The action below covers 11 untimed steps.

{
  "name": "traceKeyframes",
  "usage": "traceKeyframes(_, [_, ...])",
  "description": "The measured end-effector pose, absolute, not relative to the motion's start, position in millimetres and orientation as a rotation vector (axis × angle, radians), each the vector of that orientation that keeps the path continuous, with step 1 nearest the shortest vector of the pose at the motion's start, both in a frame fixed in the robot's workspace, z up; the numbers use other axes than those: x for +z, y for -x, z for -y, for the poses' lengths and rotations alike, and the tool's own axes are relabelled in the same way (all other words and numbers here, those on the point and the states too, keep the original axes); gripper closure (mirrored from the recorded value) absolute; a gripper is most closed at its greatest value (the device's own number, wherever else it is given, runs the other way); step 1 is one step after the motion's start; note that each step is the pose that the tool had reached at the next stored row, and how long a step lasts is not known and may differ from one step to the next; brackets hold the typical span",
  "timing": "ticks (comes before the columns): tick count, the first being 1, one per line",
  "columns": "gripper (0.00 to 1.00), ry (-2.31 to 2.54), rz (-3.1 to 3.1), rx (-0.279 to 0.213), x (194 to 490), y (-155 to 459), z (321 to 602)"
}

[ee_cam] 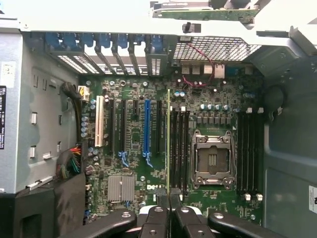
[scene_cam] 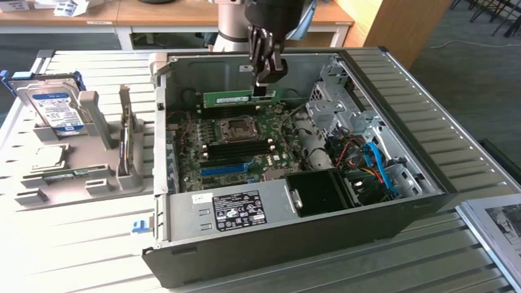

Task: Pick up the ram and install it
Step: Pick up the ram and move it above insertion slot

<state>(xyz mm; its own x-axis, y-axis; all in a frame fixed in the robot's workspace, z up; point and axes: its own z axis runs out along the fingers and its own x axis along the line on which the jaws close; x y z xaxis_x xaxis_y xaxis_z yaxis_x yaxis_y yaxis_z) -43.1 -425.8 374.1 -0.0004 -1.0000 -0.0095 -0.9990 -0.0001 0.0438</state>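
The gripper [scene_cam: 262, 90] is pinched tight on the ram [scene_cam: 236, 97], a long thin green stick. It holds the stick by its upper long edge. That leaves most of the stick free to go down into a slot.

The ram hangs inside the open computer case [scene_cam: 423, 159], near the far wall, over the green motherboard [scene_cam: 204, 152]. It is turned on its thin edge (that is the way a stick has to go into its slot).

In the wrist view the ram [ee_cam: 168, 139] looks like one thin line. That line runs the same way as the long black memory slots [ee_cam: 179, 148] beside the square CPU socket [ee_cam: 212, 159]. So the stick looks lined up with a slot. I cannot tell if it touches the slot yet, and it does not look pushed in. The gripper [ee_cam: 169, 201] fingers squeeze the stick from both flat sides, which keeps it straight.

On the exterior view's left, right beside the case, a gray stand [scene_cam: 89, 177] holds a hard drive [scene_cam: 55, 110] and a small silver CPU chip [scene_cam: 49, 157].
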Motion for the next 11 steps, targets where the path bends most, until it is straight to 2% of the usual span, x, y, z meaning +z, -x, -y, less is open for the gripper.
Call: traceKeyframes(11, [0.88,-2.204,2.204,-0.059,372,43,413])
